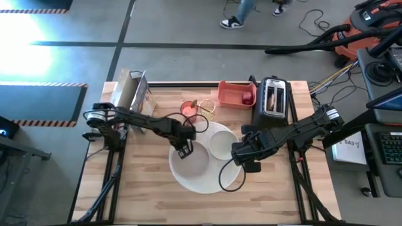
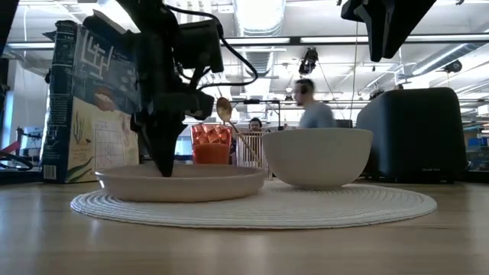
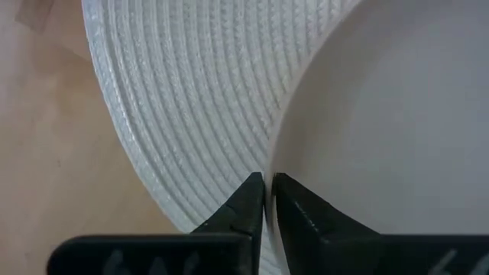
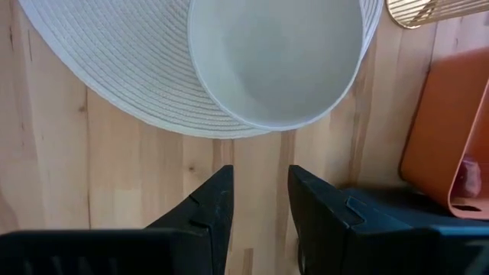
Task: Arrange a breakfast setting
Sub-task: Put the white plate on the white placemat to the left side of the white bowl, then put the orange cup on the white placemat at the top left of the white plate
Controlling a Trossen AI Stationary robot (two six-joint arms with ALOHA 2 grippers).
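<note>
A round white woven mat (image 1: 188,179) lies in the middle of the table. On it sit a smaller white plate (image 2: 183,182) and a white bowl (image 1: 222,144). My left gripper (image 3: 267,182) points straight down at the plate's far-left rim, shut on it. My right gripper (image 4: 260,183) hovers open and holds nothing, high above the wood just right of the bowl (image 4: 275,53). A pink-red cup (image 1: 188,108) stands at the back, and a gold spoon (image 2: 224,109) sticks up beside it. A small dark-red fruit (image 1: 247,98) lies in an orange tray (image 1: 233,93). My left gripper comes from above, its fingers pointing down, with the plate's rim (image 3: 284,130) running in between the two fingertips. One finger (image 3: 243,200) is on the mat side and the other on the plate side. The plate sits flat on the mat.
A black toaster (image 1: 271,100) stands at the back right, beside the orange tray. A cereal box (image 1: 133,93) stands at the back left. A gold wire holder (image 4: 416,11) is near the cup. Bare wood lies along the near edge. People move in the room beyond the table.
</note>
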